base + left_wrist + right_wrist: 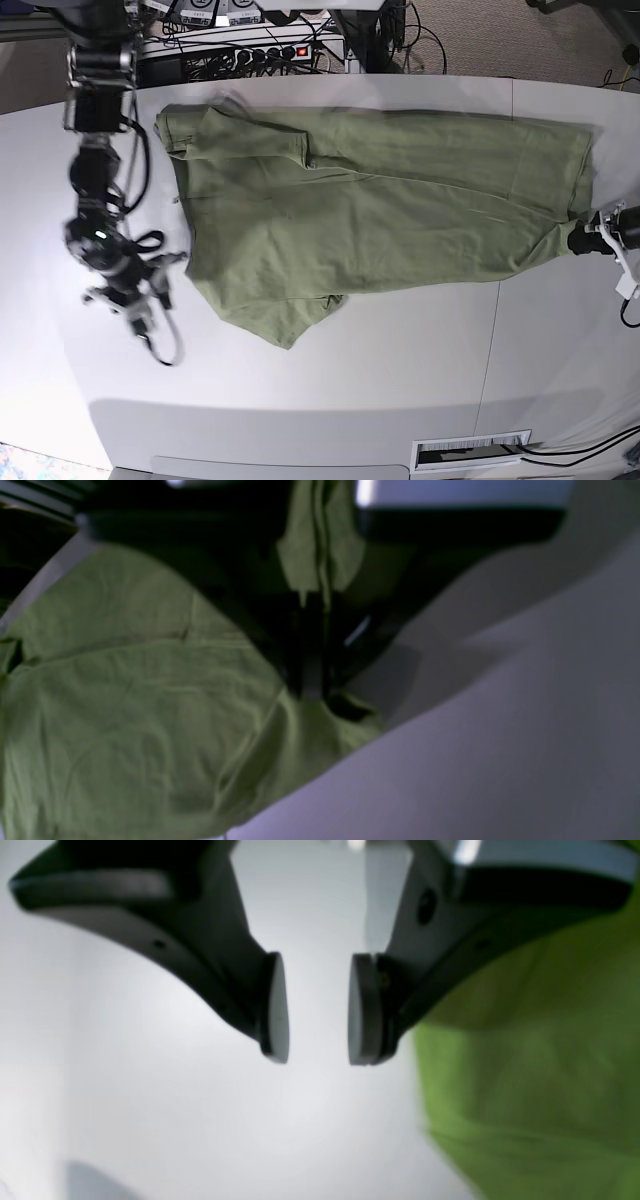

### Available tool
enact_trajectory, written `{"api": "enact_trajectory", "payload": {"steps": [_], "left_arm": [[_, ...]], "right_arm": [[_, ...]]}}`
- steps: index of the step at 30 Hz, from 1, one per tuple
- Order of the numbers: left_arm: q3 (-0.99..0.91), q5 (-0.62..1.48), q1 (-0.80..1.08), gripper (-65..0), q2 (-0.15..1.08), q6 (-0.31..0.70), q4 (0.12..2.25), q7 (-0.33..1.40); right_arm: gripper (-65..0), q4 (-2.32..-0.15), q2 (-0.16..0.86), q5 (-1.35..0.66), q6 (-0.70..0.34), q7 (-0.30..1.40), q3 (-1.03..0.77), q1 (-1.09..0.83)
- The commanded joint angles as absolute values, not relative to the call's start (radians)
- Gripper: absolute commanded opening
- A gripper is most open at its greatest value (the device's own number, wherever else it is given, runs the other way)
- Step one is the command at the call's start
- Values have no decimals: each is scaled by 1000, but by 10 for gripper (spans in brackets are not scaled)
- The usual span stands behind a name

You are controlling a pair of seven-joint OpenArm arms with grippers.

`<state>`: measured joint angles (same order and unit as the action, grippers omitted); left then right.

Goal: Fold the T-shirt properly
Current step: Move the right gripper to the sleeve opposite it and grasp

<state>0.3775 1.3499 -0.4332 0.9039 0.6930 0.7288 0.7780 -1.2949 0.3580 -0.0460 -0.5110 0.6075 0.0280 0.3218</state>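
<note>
Two dark fingers (274,1007) of the right gripper (317,1010) fill the right wrist view. They stand apart with a clear gap between the flat pads, and nothing is in that gap. Behind them is mostly the white table (150,1090). The green T-shirt (530,1065) lies just off to one side of this gripper, not touching it.

On the other arm, the left gripper (312,680) is pinched shut on the T-shirt (125,695). A bit of green cloth is bunched up right where the dark fingers meet, and another strip of cloth shows higher up between them.

From the base view, the T-shirt (380,215) is spread out wide across the middle of the table (330,390). It is not flat all over. One corner near the front hangs down in a point, and a sleeve is folded over near the far edge. The left gripper (585,240) holds the cloth at the side edge of the shirt, and the cloth there is pulled into a narrow tip. The right gripper (135,300) sits on the opposite side, close to the shirt's edge but apart from it.

Lots of bare white table shows in front of the shirt. The far edge of the shirt lies close to the back of the table, where black cables (250,45) run.
</note>
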Motion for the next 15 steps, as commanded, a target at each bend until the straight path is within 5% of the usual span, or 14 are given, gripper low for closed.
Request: {"api": "enact_trajectory", "payload": {"steps": [1,15], "left_arm": [[366,1365,-457,-650,933,698,738,763],[366,1366,-457,-650,933,698,738,760]], "right_arm": [[-438,-1277,354,-38,-505,578,42,377],[-438,-1058,260,-27,-505,598,77,537]]}}
